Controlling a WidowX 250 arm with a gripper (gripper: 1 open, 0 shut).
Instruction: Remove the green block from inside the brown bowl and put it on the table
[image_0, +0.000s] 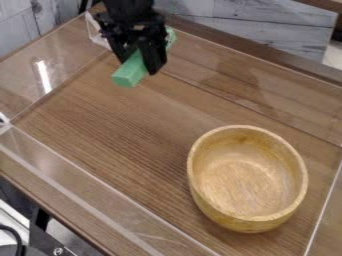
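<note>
My black gripper (135, 62) hangs over the far left part of the table (134, 130), shut on the green block (130, 73), which pokes out below the fingers and is held a little above the wood. The brown bowl (247, 178) stands at the near right, upright, with nothing inside it. The gripper is well to the left of and beyond the bowl.
Low clear acrylic walls (54, 70) edge the tabletop on all sides. A grey plank wall (267, 25) runs behind the far edge. Bare wood lies between the gripper and the bowl.
</note>
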